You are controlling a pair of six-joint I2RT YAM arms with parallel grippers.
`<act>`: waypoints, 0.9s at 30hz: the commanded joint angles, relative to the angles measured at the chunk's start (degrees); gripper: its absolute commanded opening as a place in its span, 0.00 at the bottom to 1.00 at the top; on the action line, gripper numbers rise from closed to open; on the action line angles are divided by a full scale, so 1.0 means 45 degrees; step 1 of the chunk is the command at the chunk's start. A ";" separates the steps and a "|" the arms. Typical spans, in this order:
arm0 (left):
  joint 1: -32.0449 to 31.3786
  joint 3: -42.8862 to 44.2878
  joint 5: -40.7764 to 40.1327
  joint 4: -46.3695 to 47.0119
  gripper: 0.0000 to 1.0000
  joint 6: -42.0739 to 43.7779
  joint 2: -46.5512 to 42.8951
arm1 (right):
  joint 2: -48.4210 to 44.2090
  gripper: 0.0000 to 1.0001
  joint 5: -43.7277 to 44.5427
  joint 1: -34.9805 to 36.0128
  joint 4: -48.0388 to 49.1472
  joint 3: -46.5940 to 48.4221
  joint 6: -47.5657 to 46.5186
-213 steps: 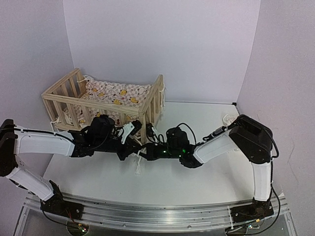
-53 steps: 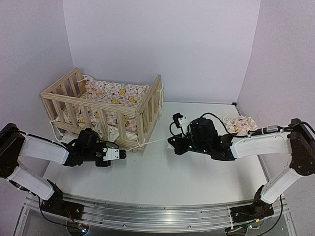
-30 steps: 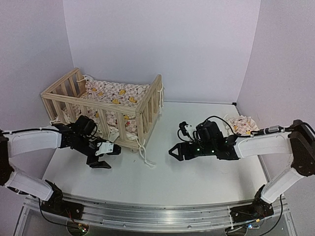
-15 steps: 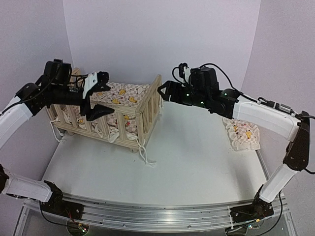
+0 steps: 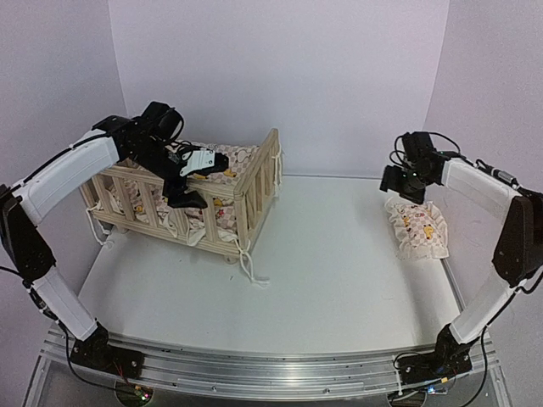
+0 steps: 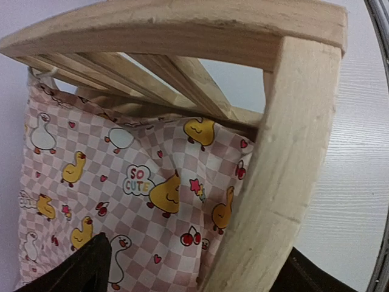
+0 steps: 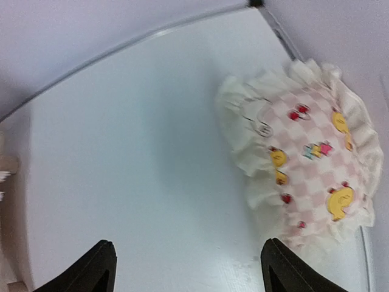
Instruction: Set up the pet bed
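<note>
The pet bed (image 5: 257, 182), a light-wood slatted frame, stands at the back left of the table with the pink-checkered duck cushion (image 5: 231, 158) inside it. My left gripper (image 5: 196, 180) hangs open over the bed's near side, with nothing in it. The left wrist view shows the top rail of the bed's near side and the cushion (image 6: 121, 182) between the spread fingers of the left gripper (image 6: 194, 274). My right gripper (image 5: 397, 181) is open just above and left of the small frilled pillow (image 5: 417, 229). In the right wrist view the pillow (image 7: 310, 146) lies ahead to the right of the right gripper (image 7: 191, 267).
A white cord (image 5: 250, 267) trails from the bed's front corner onto the white table (image 5: 339, 280). Purple walls close in at the back and on both sides. The pillow lies close to the table's right edge.
Both grippers let go of the cords and opened. The left arm rose and came over the bed. The right arm swung from near the bed's end rail to above the pillow.
</note>
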 commanded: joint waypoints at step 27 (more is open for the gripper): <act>-0.4297 0.8153 0.3855 -0.2052 0.00 -0.2873 0.4194 | 0.3540 0.85 -0.1555 -0.5055 -0.1997 0.0367 -0.3057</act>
